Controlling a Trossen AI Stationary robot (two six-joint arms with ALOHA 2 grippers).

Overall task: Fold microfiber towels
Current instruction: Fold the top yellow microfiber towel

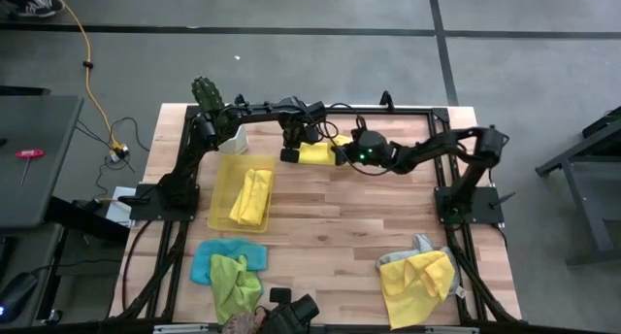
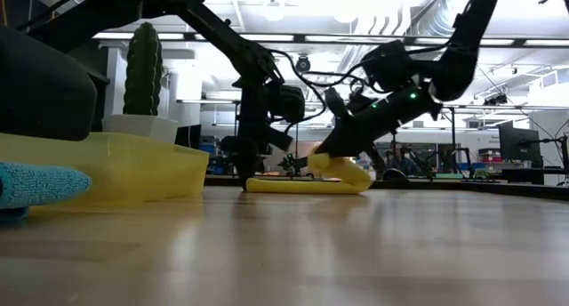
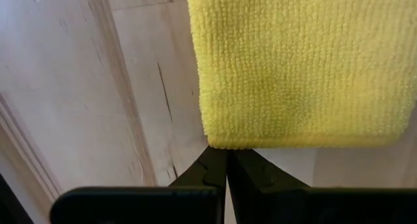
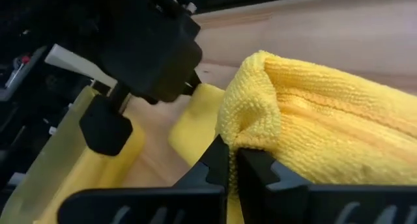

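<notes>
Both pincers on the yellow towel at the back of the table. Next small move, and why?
Probably carry the right pincer, shut on the lifted edge of the yellow towel, across toward the left pincer, which pins the opposite edge flat. The low view shows that side raised and curled over, so the fold is only half laid.

Wooden table (image 1: 330, 227) bears towels (image 1: 417, 281), tray (image 1: 221, 193), perhaps a cactus (image 1: 206, 93).

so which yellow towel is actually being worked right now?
The yellow towel at the table's far edge, gripped by left claw and right claw. The other yellow ones lie untouched.
</notes>
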